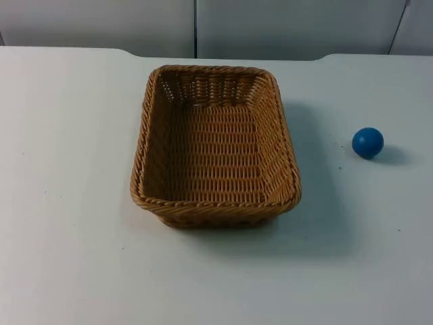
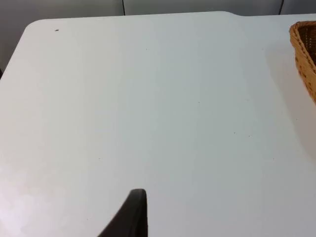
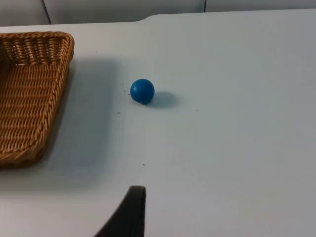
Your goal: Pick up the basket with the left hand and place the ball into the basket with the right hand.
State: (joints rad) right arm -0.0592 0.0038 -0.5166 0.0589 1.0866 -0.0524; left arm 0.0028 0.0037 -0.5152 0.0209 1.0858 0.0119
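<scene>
Two things: a basket (image 1: 215, 145) and a ball (image 1: 367, 143) lie on the white table (image 1: 67, 203), well apart.
Basket: centre of the top view, rectangular, woven tan wicker with a braided rim, sloping walls and an empty ribbed floor.
Ball: right of the basket in the top view, small, round, smooth and blue, resting on the table with a soft shadow to its right.
Edges: the table's far edge meets the grey partition wall (image 1: 101, 24) along the top of the frame.
Open room: wide bare table left of the basket, in front of it, and between it and the ball.
Left gripper (image 2: 129, 217): over bare table, basket rim (image 2: 303, 54) off to its side; jaws' opening cannot be told, nothing held.
Right gripper (image 3: 128, 215): over table short of the ball (image 3: 142, 91), basket (image 3: 29, 94) beside; jaws' opening cannot be told, nothing held.
</scene>
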